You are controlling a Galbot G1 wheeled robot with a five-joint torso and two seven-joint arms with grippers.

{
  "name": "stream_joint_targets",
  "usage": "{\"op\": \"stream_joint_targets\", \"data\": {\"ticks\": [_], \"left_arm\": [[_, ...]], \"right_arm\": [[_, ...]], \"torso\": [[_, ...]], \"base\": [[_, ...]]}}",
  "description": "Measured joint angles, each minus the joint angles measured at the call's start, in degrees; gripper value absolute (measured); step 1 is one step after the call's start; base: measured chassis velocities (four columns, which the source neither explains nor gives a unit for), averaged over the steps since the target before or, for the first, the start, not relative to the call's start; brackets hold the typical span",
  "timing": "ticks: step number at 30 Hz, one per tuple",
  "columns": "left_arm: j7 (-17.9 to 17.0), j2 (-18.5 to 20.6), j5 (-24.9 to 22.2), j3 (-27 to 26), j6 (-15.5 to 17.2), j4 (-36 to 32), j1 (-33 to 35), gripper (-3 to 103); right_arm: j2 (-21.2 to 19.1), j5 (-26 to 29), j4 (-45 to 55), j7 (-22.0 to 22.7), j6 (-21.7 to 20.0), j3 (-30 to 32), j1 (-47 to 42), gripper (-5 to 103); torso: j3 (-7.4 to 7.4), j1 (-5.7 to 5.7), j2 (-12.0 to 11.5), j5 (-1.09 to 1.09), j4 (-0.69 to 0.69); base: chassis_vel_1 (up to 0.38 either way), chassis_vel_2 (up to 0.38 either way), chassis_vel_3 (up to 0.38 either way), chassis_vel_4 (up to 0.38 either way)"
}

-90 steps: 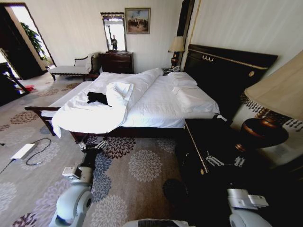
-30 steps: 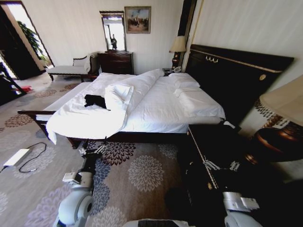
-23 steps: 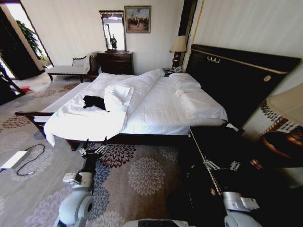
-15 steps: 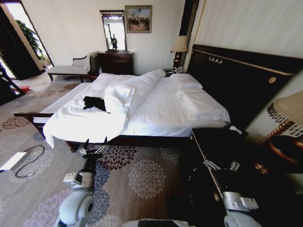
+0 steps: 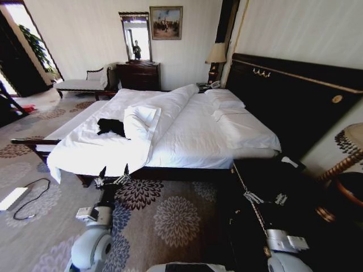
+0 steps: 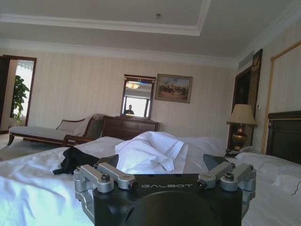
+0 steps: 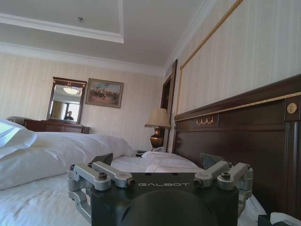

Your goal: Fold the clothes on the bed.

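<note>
The clothes [image 5: 110, 126] are a small black crumpled heap on the white bed [image 5: 187, 133], near its foot end, beside a folded-back roll of duvet [image 5: 148, 113]. In the left wrist view the clothes [image 6: 74, 159] lie on the sheet well beyond my left gripper [image 6: 162, 161]. My left gripper [image 5: 115, 170] hangs open over the carpet just short of the bed's side edge, holding nothing. My right gripper [image 5: 265, 198] is open too, low over the dark nightstand [image 5: 266, 173]. The right wrist view looks past the right gripper [image 7: 157, 161] to pillows and the dark headboard [image 7: 235, 136].
A dark-framed bench [image 5: 31, 145] stands at the bed's foot. A chaise lounge [image 5: 82, 84] and a dresser [image 5: 139, 73] with a mirror line the far wall. A lamp [image 5: 349, 153] stands at the right edge. A white box with a cable [image 5: 14, 198] lies on the flowered carpet [image 5: 170, 215].
The whole head picture has shifted: the bed looks wider and nearer, and the right-hand lamp has slid toward the edge. Both arms keep their pose. The clothes lie unchanged.
</note>
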Motion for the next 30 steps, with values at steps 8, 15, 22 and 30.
{"op": "stream_joint_targets", "data": {"ticks": [8, 15, 22, 30], "left_arm": [[0.04, -0.28, 0.26, 0.05, -0.25, -0.23, 0.23, 100], [0.13, -0.44, 0.48, 0.17, -0.49, -0.58, 0.50, 100], [0.18, -0.44, 0.51, 0.15, -0.58, -0.76, 0.57, 100], [0.23, -0.37, 0.68, 0.21, -0.77, -0.60, 0.57, 100]], "right_arm": [[0.08, 0.11, -0.05, 0.10, 0.26, 0.10, -0.02, 100], [0.25, 0.05, -0.42, 0.12, 0.67, 0.12, 0.02, 100], [0.23, 0.02, -0.54, 0.10, 0.81, 0.16, 0.14, 100], [0.02, 0.04, -0.85, 0.19, 0.87, 0.31, 0.23, 100]], "torso": [[0.00, 0.00, 0.00, 0.00, 0.00], [0.00, -0.01, 0.00, 0.00, 0.00], [0.00, 0.00, 0.00, 0.00, 0.00], [0.00, 0.00, 0.00, 0.00, 0.00]], "base": [[-0.067, 0.071, 0.062, -0.056], [-0.068, 0.060, 0.061, -0.066], [-0.091, 0.081, 0.081, -0.085], [-0.085, 0.094, 0.099, -0.086]]}}
